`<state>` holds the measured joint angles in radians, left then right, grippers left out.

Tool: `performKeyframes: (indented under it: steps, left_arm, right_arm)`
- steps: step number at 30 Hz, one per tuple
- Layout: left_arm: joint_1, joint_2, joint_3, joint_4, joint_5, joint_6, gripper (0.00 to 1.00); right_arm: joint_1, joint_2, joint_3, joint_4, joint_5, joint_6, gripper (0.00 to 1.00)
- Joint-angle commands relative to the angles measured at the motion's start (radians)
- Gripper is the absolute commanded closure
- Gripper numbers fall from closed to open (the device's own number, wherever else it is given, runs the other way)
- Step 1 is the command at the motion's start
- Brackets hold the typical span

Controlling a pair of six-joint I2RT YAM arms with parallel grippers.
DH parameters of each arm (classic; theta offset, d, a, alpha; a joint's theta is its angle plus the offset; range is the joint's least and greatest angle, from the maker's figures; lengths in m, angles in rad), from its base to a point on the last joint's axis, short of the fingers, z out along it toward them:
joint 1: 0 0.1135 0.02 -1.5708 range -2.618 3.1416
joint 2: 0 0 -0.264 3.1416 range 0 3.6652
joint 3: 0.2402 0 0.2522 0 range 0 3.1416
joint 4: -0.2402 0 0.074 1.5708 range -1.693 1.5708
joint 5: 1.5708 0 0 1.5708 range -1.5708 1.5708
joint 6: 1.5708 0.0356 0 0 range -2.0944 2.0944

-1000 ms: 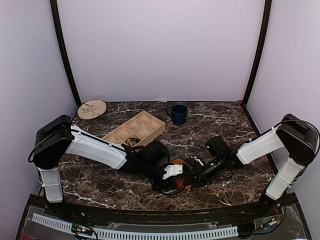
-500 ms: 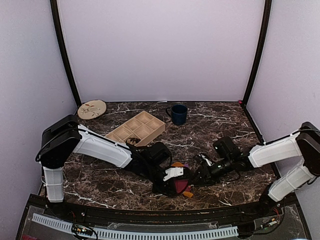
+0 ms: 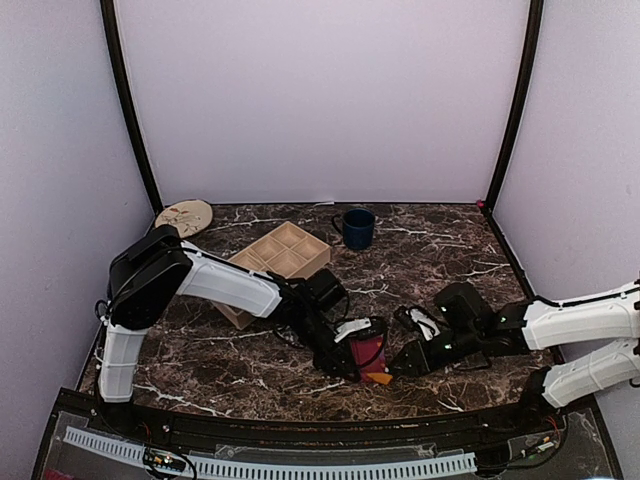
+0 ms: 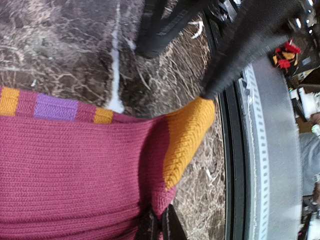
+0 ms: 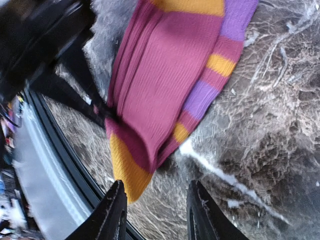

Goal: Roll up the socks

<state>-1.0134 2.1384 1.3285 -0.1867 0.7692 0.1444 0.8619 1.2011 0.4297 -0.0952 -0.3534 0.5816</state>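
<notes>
A magenta sock (image 3: 371, 354) with purple and orange stripes and an orange tip lies bunched on the marble table near its front edge. My left gripper (image 3: 356, 364) is shut on the sock's lower hem, and the fabric is pinched between the fingers (image 4: 150, 227). The left wrist view shows the orange tip (image 4: 189, 131) pointing toward the table's front rail. My right gripper (image 3: 402, 366) sits just right of the sock, open. Its fingers (image 5: 114, 215) straddle bare marble below the sock (image 5: 165, 70), and nothing is between them.
A wooden compartment tray (image 3: 285, 252) stands behind the left arm. A dark blue mug (image 3: 356, 228) is at the back centre and a round patterned plate (image 3: 184, 216) at the back left. The black front rail (image 3: 300, 425) runs close to the sock.
My right gripper has opened, let go of the sock and drawn back to the right. The left gripper, still shut on the sock, has barely moved.
</notes>
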Motion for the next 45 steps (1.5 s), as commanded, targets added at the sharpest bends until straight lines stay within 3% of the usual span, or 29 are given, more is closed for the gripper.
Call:
performKeyframes:
  steps: [1,10,24,32,45]
  left_arm:
    - [0.031,0.061,0.057,-0.141,0.073,-0.056,1.0]
    - [0.054,0.093,0.076,-0.186,0.166,-0.131,1.0]
    - [0.074,0.137,0.125,-0.265,0.278,-0.189,1.0]
    - [0.095,0.187,0.156,-0.356,0.318,-0.173,1.0]
    - [0.137,0.248,0.209,-0.495,0.369,-0.108,1.0]
  right_arm:
    - [0.078,-0.073,-0.025,-0.024,0.198,-0.07,0.61]
    - [0.177,-0.195,-0.022,-0.069,0.38,-0.079,0.61]
    - [0.47,-0.027,0.223,-0.238,0.713,-0.202,0.61]
    - [0.605,0.118,0.323,-0.305,0.769,-0.306,0.62]
    - [0.618,0.281,0.387,-0.281,0.769,-0.479,0.63]
